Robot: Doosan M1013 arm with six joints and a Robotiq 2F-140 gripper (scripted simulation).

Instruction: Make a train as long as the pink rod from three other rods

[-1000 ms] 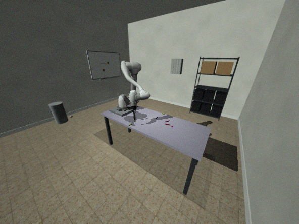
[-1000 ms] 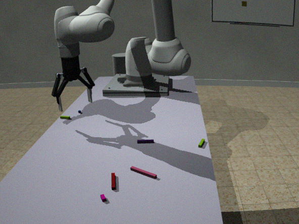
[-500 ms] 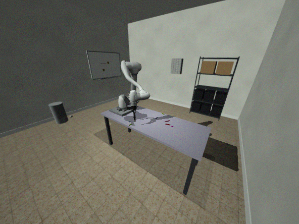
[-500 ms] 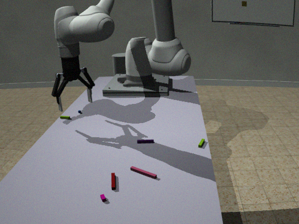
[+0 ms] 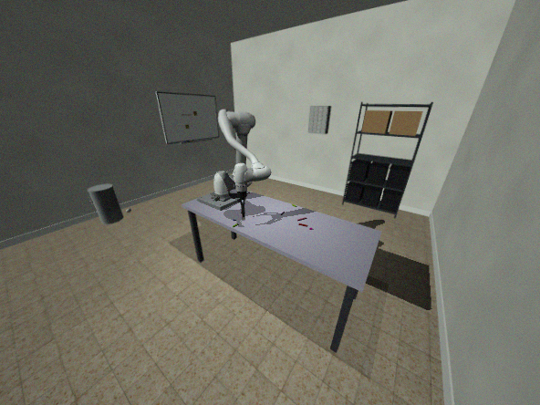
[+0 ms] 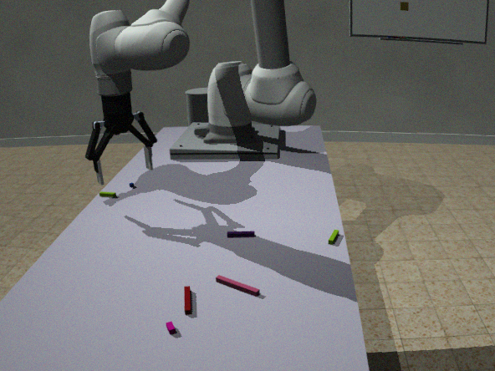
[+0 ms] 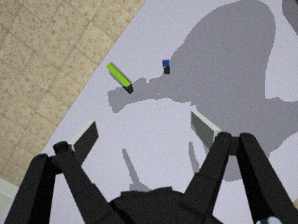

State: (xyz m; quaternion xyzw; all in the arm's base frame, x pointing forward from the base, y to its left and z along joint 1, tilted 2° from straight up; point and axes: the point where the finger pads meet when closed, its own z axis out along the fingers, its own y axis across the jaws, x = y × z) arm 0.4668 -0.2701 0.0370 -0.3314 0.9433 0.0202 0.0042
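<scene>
Hand (image 6: 124, 170): it was held fully spread and empty above the far left corner of the desk (image 6: 259, 334), fingers pointing down, near but apart from the rods below it, a pose judged to suit a descent onto one of them.
Lime rod at the left edge (image 6: 108, 194): it was seen lying flat close to the desk's left border, just beside the shadow of the hand; in the wrist view it lay ahead of the fingers, not between them.
Blue rod (image 6: 131, 185): the smallest piece was found a little to the right of that lime rod, apart from it.
Magenta rod (image 6: 170, 327): it lay alone near the front.
Red rod (image 6: 187, 299): it was set just behind the magenta one, well apart from the pink.
Pink rod (image 6: 237, 285): the reference length lay flat mid-desk, slightly angled, touching nothing.
Purple rod (image 6: 241, 234): it rested in the arm's shadow.
Second lime rod (image 6: 333, 236): it was placed at the right edge.
Train: none had been started; blue, magenta and purple were judged one combination matching pink.
</scene>
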